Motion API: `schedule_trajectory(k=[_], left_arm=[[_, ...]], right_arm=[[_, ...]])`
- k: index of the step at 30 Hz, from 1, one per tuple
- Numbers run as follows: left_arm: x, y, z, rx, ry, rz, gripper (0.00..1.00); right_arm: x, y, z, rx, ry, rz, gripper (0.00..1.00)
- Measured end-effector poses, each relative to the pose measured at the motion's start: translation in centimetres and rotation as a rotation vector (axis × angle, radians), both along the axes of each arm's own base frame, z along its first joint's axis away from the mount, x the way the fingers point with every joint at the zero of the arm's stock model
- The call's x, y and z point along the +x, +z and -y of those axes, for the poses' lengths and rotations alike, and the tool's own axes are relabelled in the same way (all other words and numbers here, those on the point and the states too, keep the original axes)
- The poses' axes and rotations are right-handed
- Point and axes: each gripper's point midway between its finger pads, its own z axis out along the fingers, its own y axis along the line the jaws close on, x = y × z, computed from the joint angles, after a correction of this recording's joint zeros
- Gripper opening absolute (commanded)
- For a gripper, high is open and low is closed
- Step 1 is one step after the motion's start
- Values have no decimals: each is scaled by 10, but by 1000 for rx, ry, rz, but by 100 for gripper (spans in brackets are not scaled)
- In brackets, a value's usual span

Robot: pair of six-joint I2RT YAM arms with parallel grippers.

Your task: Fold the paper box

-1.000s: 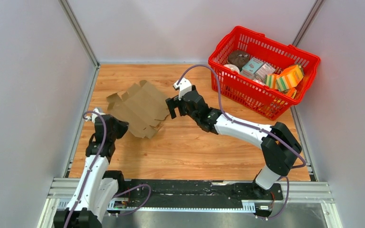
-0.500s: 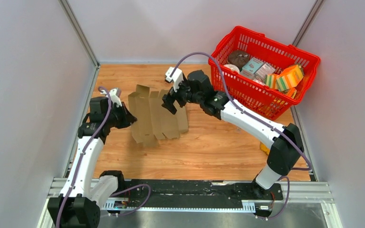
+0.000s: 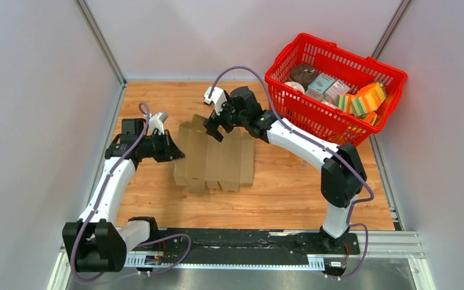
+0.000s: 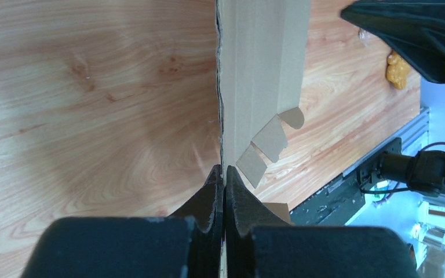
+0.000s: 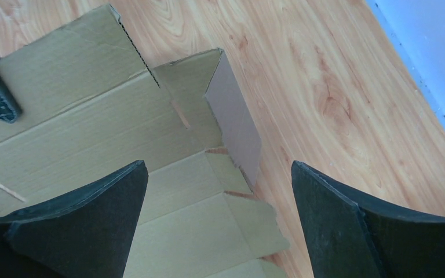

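The paper box (image 3: 214, 160) is a flat brown cardboard sheet with creases and notched flaps, held up over the middle of the table. My left gripper (image 3: 178, 154) is shut on its left edge. In the left wrist view the sheet (image 4: 261, 69) runs edge-on away from the left gripper (image 4: 225, 174), whose jaws pinch it. My right gripper (image 3: 212, 128) hovers open over the sheet's far edge. The right wrist view shows the right gripper (image 5: 218, 168) with jaws wide apart above a corner flap (image 5: 232, 121) of the sheet (image 5: 92, 139), touching nothing.
A red basket (image 3: 305, 112) with colourful packages (image 3: 362, 99) stands at the back right, close behind the right arm. A small yellow thing (image 4: 397, 66) lies on the wood beyond the sheet. Grey walls close in the table on three sides.
My left gripper has swung to the right, turning the sheet so that it is held over the table's middle. The right gripper has moved back and left, over the sheet's far edge, still open.
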Motion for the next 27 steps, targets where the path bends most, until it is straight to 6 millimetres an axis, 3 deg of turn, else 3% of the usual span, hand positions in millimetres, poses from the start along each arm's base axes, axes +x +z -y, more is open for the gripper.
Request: schedule_trajectory(k=[4,7,10,14,17,21,25,26,27], left_arm=[[-1,1,6,-17,-29,-8,0],[-3,3,13,-21,-64,-1,0],[-6,4,18,-22,-90,4,0],[-9,3,21,-20,-107,-1,0],[-11,3,22,-18,-113,-5,0],[-12,2,23,-17,-116,-9,1],[-11,1,21,-6,-105,-12,18],[-11,1,20,-2,-100,-11,22],[-10,1,20,1,-93,-9,31]], right_arm=[[8,-16,0,-24,-24,-12,93],[14,-19,2,-28,-57,-7,84],[18,-15,2,-17,-72,5,74],[22,-11,0,4,-84,22,49],[24,-12,0,12,-92,32,37],[22,-28,5,-8,-105,17,29],[15,-48,12,-32,-107,-5,15],[13,-51,14,-38,-108,-9,4],[13,-53,17,-42,-116,-11,0]])
